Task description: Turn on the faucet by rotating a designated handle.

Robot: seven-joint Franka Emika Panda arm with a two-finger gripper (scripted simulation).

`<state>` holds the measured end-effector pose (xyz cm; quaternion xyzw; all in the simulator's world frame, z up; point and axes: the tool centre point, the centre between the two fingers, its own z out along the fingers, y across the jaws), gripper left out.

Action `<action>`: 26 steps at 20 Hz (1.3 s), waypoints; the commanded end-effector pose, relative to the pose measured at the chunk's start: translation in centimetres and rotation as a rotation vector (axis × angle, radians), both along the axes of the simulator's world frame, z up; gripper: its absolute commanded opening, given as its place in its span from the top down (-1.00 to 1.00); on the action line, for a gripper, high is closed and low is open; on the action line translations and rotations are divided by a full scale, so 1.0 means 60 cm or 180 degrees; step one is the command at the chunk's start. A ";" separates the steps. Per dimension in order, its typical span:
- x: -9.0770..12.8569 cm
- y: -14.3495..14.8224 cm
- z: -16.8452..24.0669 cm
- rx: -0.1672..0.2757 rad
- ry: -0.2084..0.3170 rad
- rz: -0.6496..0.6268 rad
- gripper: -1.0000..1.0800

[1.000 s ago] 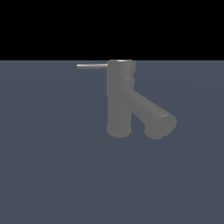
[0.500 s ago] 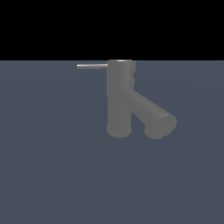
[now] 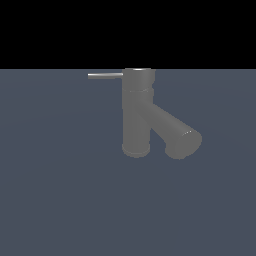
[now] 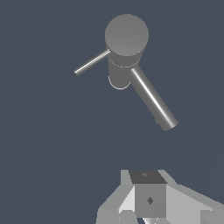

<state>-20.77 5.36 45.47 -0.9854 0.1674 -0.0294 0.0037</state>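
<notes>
The handle (image 3: 105, 75) juts from the faucet (image 3: 136, 112) cap toward the exterior view's left, untouched; the faucet stands upright on the worktop (image 3: 60, 200). Your tool (image 4: 148, 205) sits well apart, and whether it is parted I cannot tell. Meet the rod near its free tip and push sideways.

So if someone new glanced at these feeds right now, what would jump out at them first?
The grey faucet stands alone on a dark blue-grey surface, its thick spout slanting down toward the exterior view's right. A thin handle sticks out from the top cap toward the exterior view's left. In the wrist view the gripper sits apart from the faucet, touching nothing; its fingers are cut off by the frame edge.
</notes>
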 end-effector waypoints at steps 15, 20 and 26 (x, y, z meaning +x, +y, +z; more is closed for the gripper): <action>0.123 0.075 -0.112 0.0053 0.0064 -0.1144 1.00; 0.163 0.088 -0.145 0.0068 0.0082 -0.1481 1.00; 0.213 0.097 -0.184 0.0084 0.0104 -0.1878 1.00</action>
